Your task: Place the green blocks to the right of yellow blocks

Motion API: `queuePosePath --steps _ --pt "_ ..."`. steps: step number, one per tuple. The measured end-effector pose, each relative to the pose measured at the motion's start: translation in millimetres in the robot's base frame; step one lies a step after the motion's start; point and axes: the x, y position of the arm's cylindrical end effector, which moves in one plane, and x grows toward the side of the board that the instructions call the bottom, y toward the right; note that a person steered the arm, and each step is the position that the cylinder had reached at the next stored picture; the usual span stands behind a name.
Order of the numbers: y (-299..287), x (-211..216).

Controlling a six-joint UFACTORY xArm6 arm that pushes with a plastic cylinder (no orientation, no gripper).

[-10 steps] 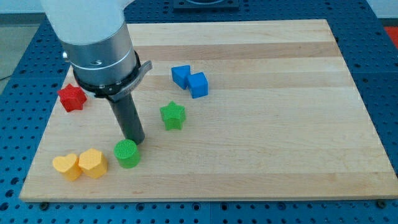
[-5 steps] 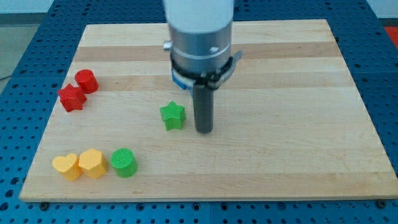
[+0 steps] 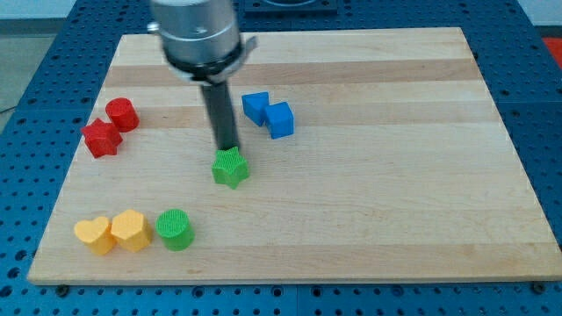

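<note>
A green star block (image 3: 231, 169) lies near the board's middle-left. My tip (image 3: 228, 151) rests against its top edge, on the side toward the view's top. A green cylinder block (image 3: 176, 229) sits at the lower left, just right of and almost touching two yellow blocks: a yellow hexagon-like block (image 3: 131, 230) and a yellow heart block (image 3: 93, 235), which touch each other.
Two blue blocks (image 3: 269, 113) sit together right of the rod. A red cylinder (image 3: 121, 114) and a red star (image 3: 102, 139) sit near the left edge. The wooden board (image 3: 395, 175) rests on a blue perforated table.
My tip moved from beside the green cylinder to the right of the star, then to the star's top edge. The star has shifted slightly down and left. The cylinder sits right of the yellow blocks.
</note>
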Motion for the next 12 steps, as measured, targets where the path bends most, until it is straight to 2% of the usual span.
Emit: queuePosePath --steps 1,2,3,4,5,6,7,10,11,12 --pt "50.2 2.6" --pt "41.6 32.1" --pt "-15.5 57.4" --pt "-45.5 65.9" --pt "-13.7 29.2" --pt "-24.9 -7.6" --pt "-66.0 -8.5" --pt "-62.3 57.6" --pt "-59.0 49.7" --pt "-28.8 39.6"
